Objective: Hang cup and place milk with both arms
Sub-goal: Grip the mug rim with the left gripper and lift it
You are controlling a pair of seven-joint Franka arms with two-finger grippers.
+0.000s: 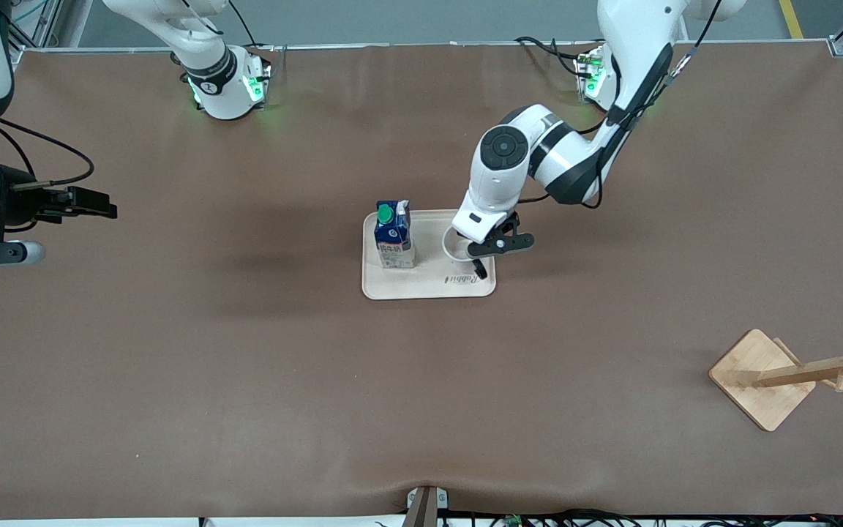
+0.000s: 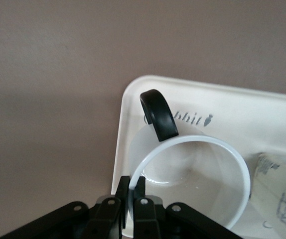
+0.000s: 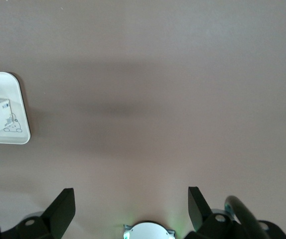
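Left gripper (image 2: 131,191) clamps the mug (image 2: 203,184) rim on the tray (image 1: 429,287); right gripper (image 3: 131,206) moves, fingers wide.

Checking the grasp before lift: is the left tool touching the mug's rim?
Touching. The left wrist view shows the left tool shut on the white mug wall, a finger on each side of the rim.

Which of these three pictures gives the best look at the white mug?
The left wrist view: the cup fills it, showing its rim, inside and black handle, with the left gripper shut on the rim. The front view shows only a sliver of the cup under the arm, on the tray. The right wrist view does not show it.
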